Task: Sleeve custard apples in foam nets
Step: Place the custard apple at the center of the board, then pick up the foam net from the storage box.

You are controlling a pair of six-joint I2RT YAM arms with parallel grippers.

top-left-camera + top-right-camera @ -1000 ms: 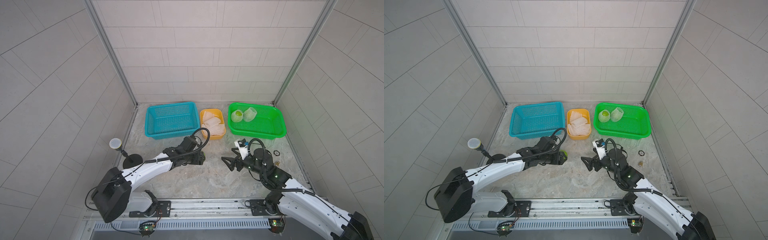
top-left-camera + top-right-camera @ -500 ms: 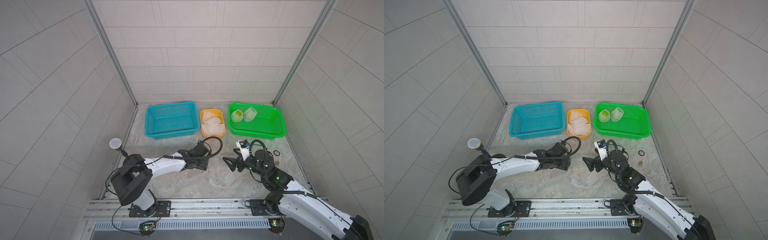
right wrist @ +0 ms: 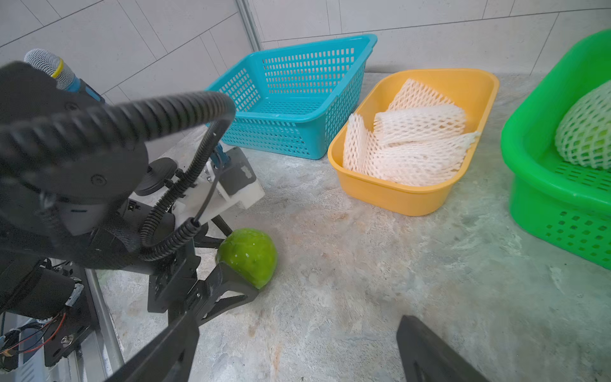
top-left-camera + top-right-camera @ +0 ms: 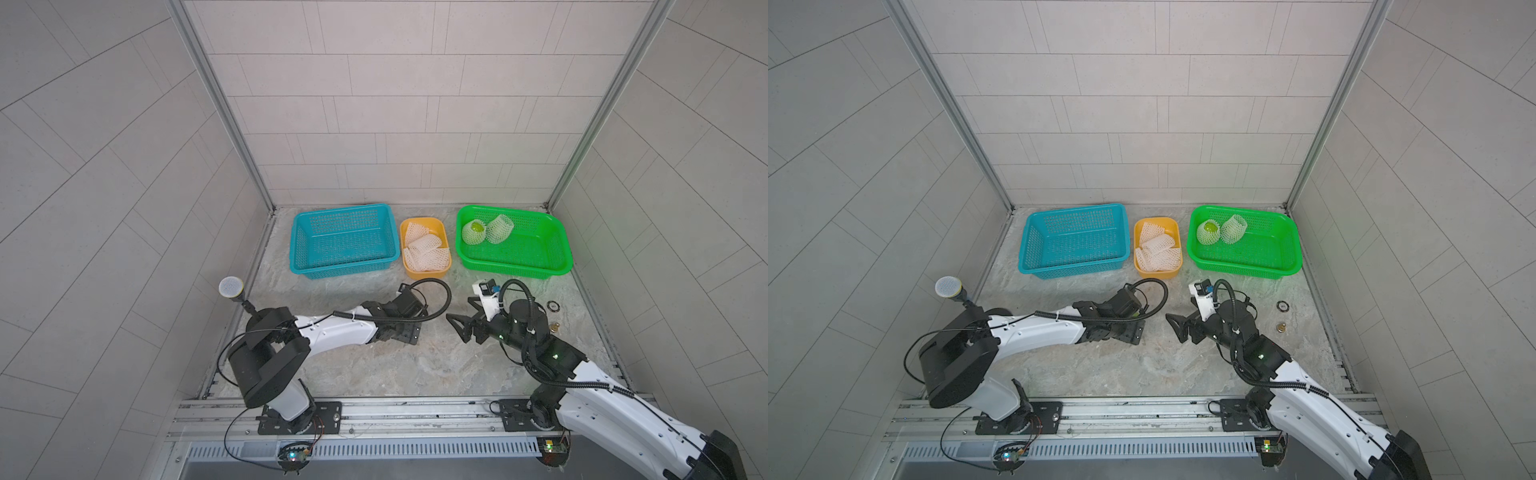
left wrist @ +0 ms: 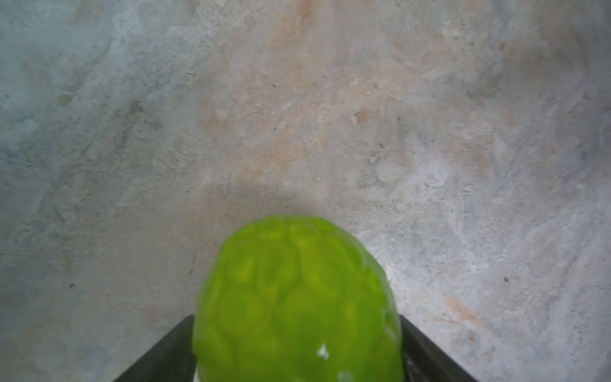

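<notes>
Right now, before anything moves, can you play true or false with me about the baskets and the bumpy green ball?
The blue basket is empty. True.
The yellow tub holds green balls. False: it holds white foam nets.
Two net-wrapped bundles lie in the green basket. True.
The right gripper holds the bare custard apple. False: that gripper is open and empty; the apple sits on the table between the fingers of the left gripper.
</notes>
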